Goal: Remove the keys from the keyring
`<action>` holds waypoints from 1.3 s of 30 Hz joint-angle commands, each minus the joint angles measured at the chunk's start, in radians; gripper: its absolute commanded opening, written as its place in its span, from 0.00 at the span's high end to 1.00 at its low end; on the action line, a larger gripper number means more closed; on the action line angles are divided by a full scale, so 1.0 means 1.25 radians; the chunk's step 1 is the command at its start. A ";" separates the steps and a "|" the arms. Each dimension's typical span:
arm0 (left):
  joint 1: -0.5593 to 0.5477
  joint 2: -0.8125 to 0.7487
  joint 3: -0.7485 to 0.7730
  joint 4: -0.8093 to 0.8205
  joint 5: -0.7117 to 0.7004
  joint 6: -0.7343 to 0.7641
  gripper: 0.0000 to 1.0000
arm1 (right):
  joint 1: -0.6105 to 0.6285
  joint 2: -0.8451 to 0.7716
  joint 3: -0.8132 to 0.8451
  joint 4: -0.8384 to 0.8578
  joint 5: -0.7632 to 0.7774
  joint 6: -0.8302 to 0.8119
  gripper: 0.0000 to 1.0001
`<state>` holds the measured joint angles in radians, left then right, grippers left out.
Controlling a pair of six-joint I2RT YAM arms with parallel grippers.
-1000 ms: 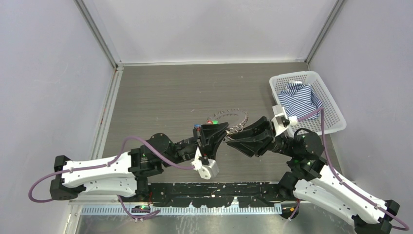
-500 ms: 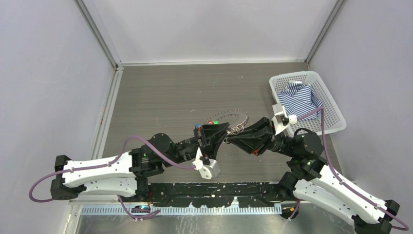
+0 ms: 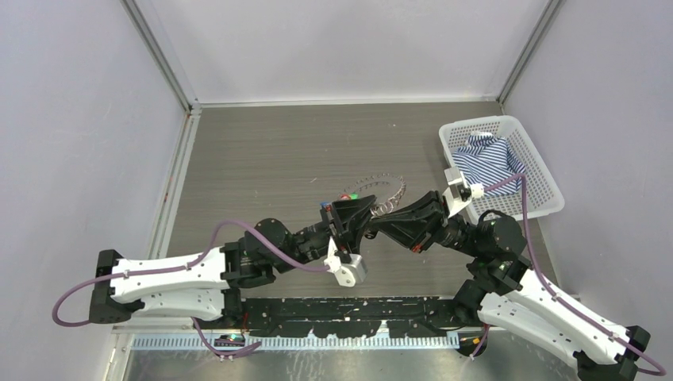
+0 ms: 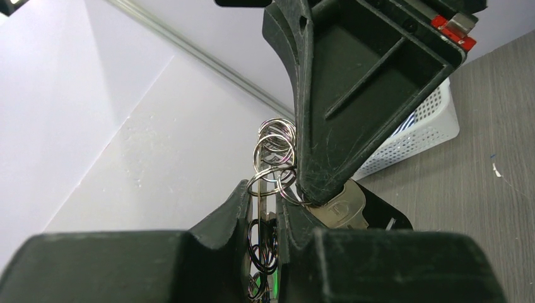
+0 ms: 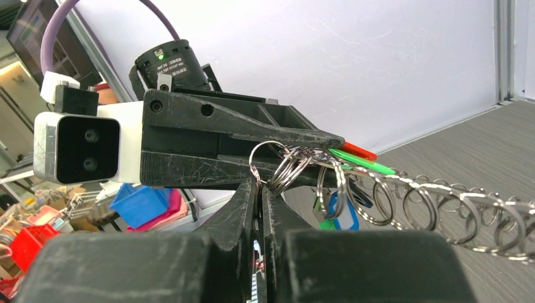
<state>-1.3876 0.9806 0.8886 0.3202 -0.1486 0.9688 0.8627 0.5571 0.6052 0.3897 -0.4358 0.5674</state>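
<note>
Above the middle of the grey wood-grain table (image 3: pixel 262 159), the left gripper (image 4: pixel 265 192) clamps the silvery, bead-rimmed metal keyring (image 5: pixel 441 208) beside its green-, red- and blue-headed keys (image 5: pixel 363 163), apparently anchoring it so the right gripper (image 5: pixel 260 186), jaws narrowed onto one small loop, can pull against it.

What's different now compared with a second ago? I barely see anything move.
The right gripper closed its partly open jaws, pinching small rings of the keyring next to the left gripper. The left arm shifted slightly right. Unchanged: the left gripper's hold on the keyring, the keys on it, the basket.
</note>
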 commanded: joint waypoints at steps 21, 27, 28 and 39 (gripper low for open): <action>-0.004 0.017 -0.034 0.205 -0.097 0.008 1.00 | 0.003 -0.065 -0.013 -0.051 0.097 0.037 0.99; -0.004 0.024 -0.041 0.202 -0.103 0.017 1.00 | 0.002 -0.072 -0.001 -0.064 0.110 0.031 0.99; -0.003 0.024 -0.044 0.204 -0.102 0.018 1.00 | 0.003 -0.074 0.000 -0.063 0.114 0.032 0.99; -0.004 0.025 -0.060 0.230 -0.094 0.016 1.00 | 0.003 -0.124 -0.039 0.007 0.216 0.070 0.99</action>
<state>-1.3941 1.0218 0.8112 0.4789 -0.2558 0.9760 0.8619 0.4412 0.5606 0.3058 -0.2310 0.6357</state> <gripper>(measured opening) 0.155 0.101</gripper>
